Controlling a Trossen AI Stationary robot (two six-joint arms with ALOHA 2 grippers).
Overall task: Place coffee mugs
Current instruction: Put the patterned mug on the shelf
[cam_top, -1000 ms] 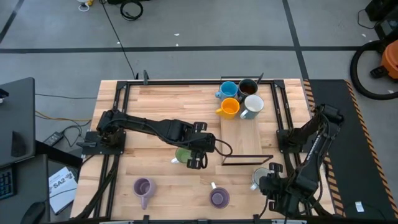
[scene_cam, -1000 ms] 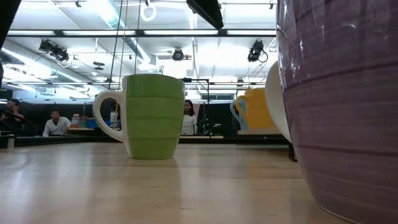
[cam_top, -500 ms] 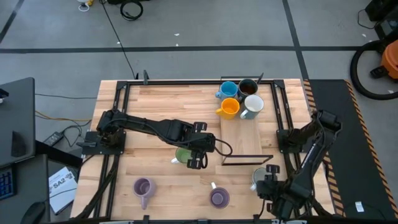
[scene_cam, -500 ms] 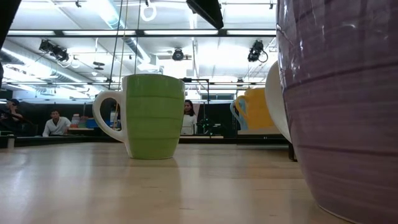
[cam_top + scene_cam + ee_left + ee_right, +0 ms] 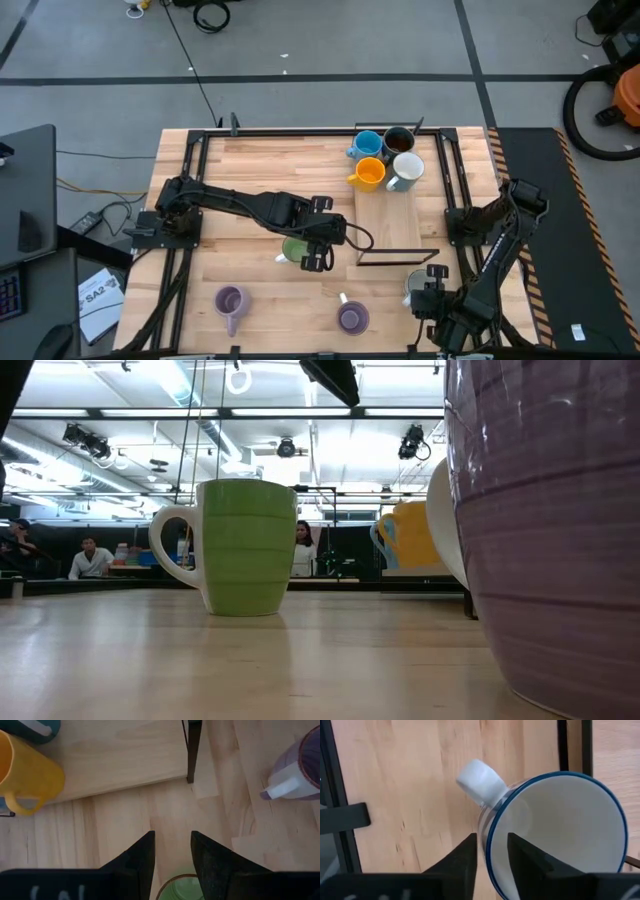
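A green mug stands upright on its base at the table's middle. My left gripper is open and hangs above it, just to its right; the green rim shows below the fingers. At the near right, my right gripper is open astride the rim of a white, blue-rimmed mug, which stands on the table. Blue, dark brown, orange-yellow and white mugs stand grouped on a pale board. My right gripper comes down from above at the white mug's rim, right beside the handle. One finger is outside the wall and the other inside the cup. Whether the fingers touch the wall, I cannot tell.
Two purple mugs stand near the table's near edge, one on the left and one in the middle. The pale board has a black frame at its near end. Black rails run along both table sides.
My right arm has come down a little, and its gripper has stayed at the white blue-rimmed mug. The green mug and my left arm have kept still.
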